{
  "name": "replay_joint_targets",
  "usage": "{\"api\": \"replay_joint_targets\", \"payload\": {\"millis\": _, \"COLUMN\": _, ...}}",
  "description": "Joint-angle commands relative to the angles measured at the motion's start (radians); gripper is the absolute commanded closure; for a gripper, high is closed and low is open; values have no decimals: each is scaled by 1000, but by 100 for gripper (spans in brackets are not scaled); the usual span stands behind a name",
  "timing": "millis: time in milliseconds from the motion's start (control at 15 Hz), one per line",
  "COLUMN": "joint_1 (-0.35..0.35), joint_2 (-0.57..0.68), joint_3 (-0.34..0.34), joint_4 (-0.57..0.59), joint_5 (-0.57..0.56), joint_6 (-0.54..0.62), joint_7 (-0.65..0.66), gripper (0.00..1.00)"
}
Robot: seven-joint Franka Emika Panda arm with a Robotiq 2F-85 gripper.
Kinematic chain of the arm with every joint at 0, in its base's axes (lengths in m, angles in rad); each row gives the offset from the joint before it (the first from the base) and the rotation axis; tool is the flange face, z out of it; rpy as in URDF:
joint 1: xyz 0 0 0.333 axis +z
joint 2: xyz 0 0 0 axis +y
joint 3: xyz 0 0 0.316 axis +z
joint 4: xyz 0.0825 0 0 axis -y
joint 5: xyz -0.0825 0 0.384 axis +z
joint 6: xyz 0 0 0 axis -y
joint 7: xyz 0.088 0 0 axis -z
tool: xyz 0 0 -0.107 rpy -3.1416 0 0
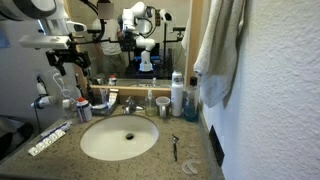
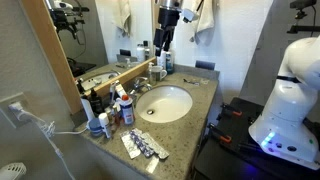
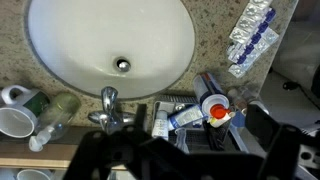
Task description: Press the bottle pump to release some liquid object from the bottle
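Wrist view is swept from the left: a pale cup (image 3: 14, 120) is seen at the edge, and just beside it the bottle (image 3: 58, 107) is caught from above, the bottle pump (image 3: 40, 137) showing at its end. Both are placed well off to the left of the jaws. Next the faucet (image 3: 110, 105) is passed, below the sink (image 3: 60, 60), then toothpaste tubes (image 3: 200, 108) just ahead of the jaws, then blister packs (image 3: 250, 35) far right. The gripper (image 3: 190, 160) is shown only as a dark blur along the bottom edge, its fingers spread open. In an exterior view the gripper (image 1: 68, 62) is held high, and the bottle (image 1: 150, 100) is seen upright, below and well right of the jaws, untouched.
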Motion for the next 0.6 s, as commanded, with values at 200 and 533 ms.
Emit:
{"api": "replay_joint_targets", "payload": {"millis": 200, "joint_1": -5, "joint_2": 0, "joint_3": 5, "joint_4": 2, "joint_5": 2, "joint_6": -3, "joint_7": -1, "gripper": 0}}
{"api": "replay_joint_targets", "payload": {"millis": 533, "joint_1": -22, "joint_2": 32, "joint_3": -7, "joint_4": 39, "joint_5": -20, "joint_6": -33, "joint_7": -15, "gripper": 0}}
